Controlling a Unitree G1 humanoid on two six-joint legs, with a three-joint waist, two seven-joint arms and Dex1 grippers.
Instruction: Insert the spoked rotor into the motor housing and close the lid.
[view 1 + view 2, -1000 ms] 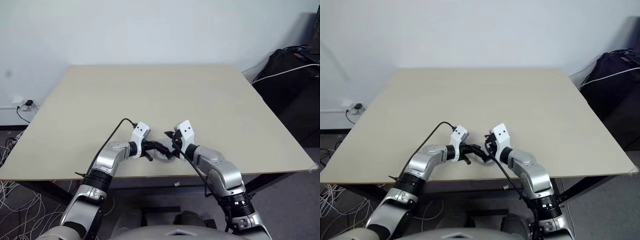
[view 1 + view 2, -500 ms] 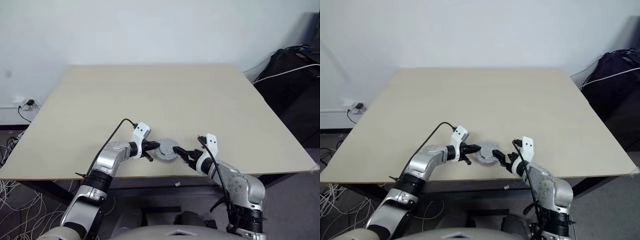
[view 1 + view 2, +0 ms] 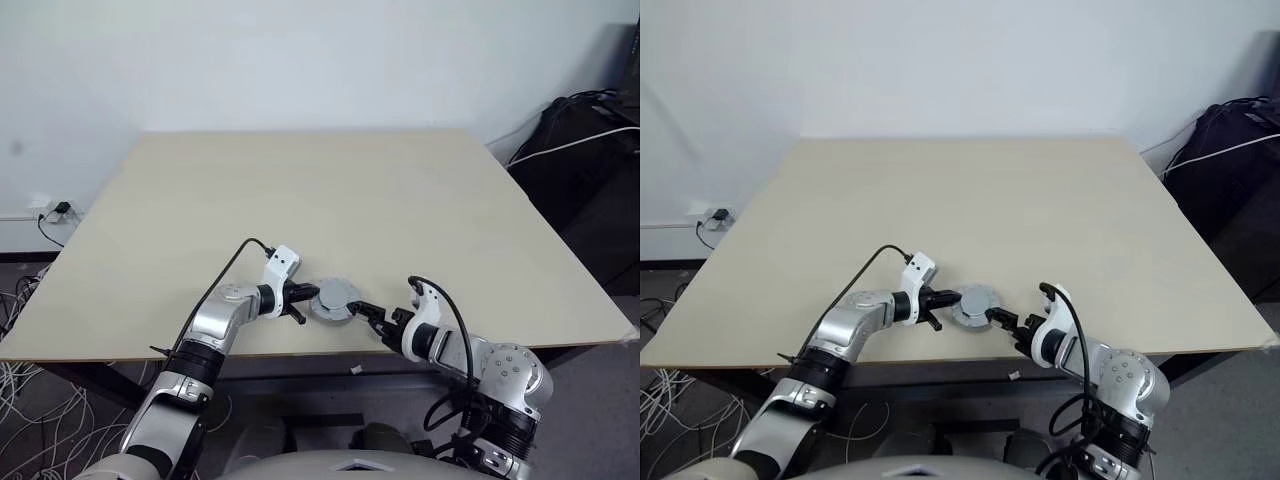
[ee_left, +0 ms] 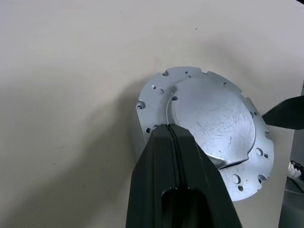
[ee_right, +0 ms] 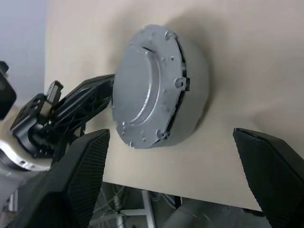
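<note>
1. The lid (image 3: 334, 299) sits on the table (image 3: 300, 190) near the front edge, lower centre of the head views. It's a silver-grey round cap with a raised centre and small holes round the flange
2. In the right wrist view the lid (image 5: 147, 97) is seated on a grey round body, with a dark seam between the two. Whatever's inside is hidden, so there's no telling from here whether the copper windings or a spoked wheel are in there
3. The left gripper (image 3: 308, 295) has its two black fingers (image 4: 175, 156) pressed together with nothing between them. The tips are right at the lid's left rim, and in the left wrist view they overlap the flange, but actual contact is hard to call
4. The right gripper (image 3: 372, 315) has its fingers spread wide, empty. It's just beside the lid on the lower right, apart from it. In its own wrist view both fingers (image 5: 80, 171) are cut off at the frame's lower corners
5. A dark finger tip pokes in at the right edge of the left wrist view, mostly cropped
6. The table's right front corner is just inside the frame in the left eye view
</note>
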